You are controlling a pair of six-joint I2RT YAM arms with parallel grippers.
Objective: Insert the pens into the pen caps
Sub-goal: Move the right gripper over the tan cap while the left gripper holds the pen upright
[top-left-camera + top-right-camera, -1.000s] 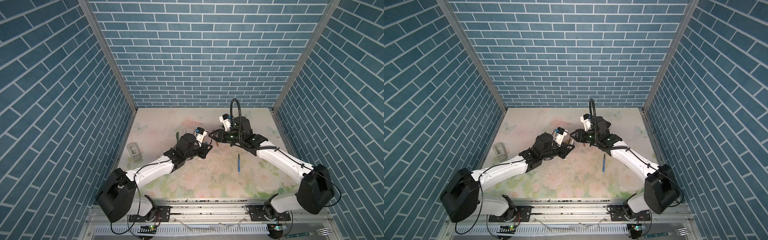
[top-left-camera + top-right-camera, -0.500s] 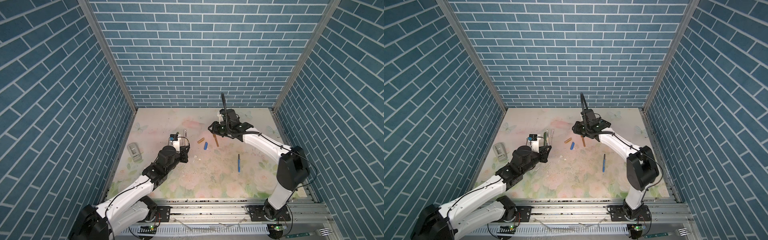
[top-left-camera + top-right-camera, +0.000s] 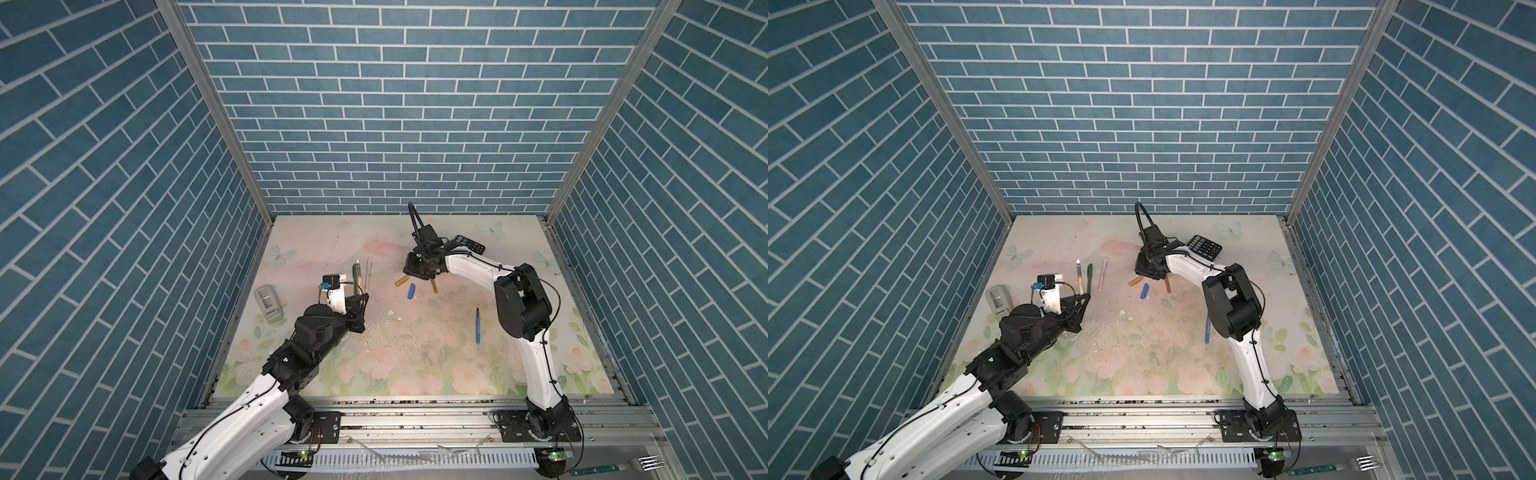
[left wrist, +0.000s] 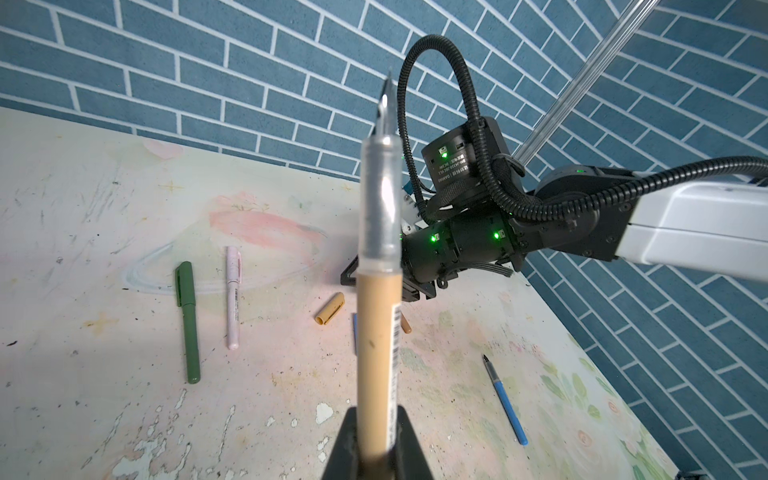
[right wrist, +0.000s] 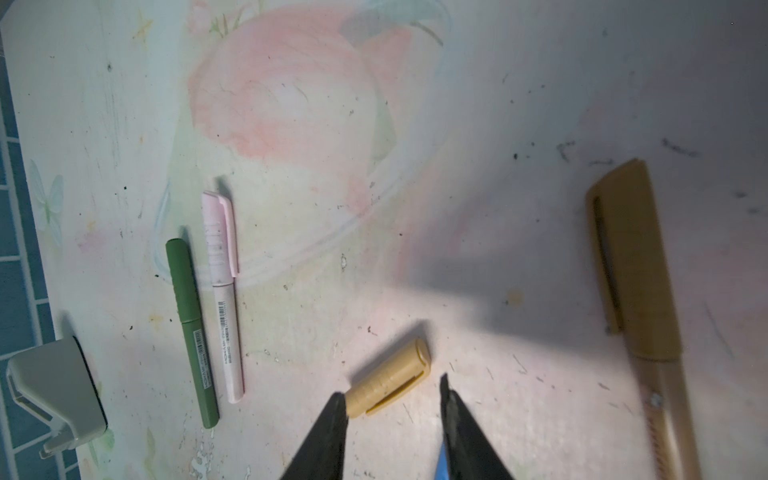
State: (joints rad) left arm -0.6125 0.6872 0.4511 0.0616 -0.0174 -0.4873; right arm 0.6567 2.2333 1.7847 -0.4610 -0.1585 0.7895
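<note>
While clenching the tan pen (image 4: 379, 332) low on its barrel in the left jaws, holds it off the desk (image 3: 415, 353) near the left edge, silver tip aimed up toward the far edge. Hangs the right jaws, parted and grasping nothing, just over the tan cap (image 5: 388, 376), loose on the desk toward the far edge, near the blue cap (image 3: 412, 290). Lies slantwise across the gap between those jaw tips, open mouth turned toward the left arm; far nearer the right arm. Likely calls for closing across the cap's width, then offering its mouth to the pen tip.
</note>
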